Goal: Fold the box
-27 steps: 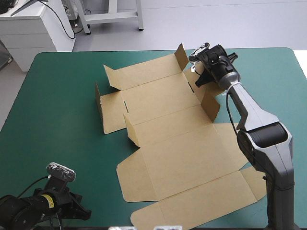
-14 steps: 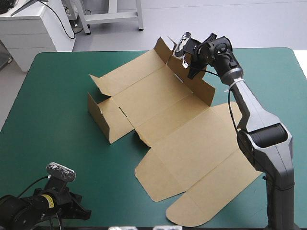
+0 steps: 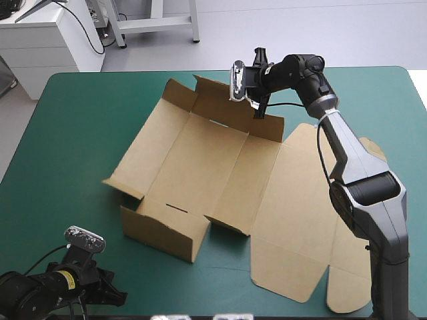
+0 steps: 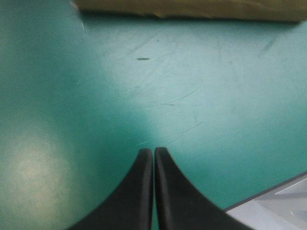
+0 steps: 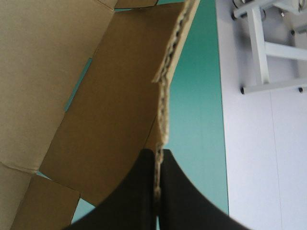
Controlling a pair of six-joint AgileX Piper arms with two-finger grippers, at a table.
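Note:
The brown box (image 3: 200, 160) lies mid-table as a cut sheet. Its far wall (image 3: 230, 110) stands up, and short walls are raised at its near left (image 3: 163, 233). My right gripper (image 3: 259, 108) is shut on the top edge of that far wall. In the right wrist view the board's edge (image 5: 165, 96) runs straight out from between the black fingers (image 5: 158, 155). My left gripper (image 3: 119, 296) rests low near the table's front left corner, shut and empty (image 4: 154, 151). The box's near wall (image 4: 192, 8) lies ahead of it.
The box's wide lid panel (image 3: 300, 220) lies flat to the right, and its flaps reach close to the table's front edge. The table's edge (image 4: 268, 194) shows beside my left gripper. Teal-green cover (image 3: 73, 133) lies to the left of the box.
My right gripper has swung left while gripping the far wall. The whole sheet has turned. The left arm has not moved.

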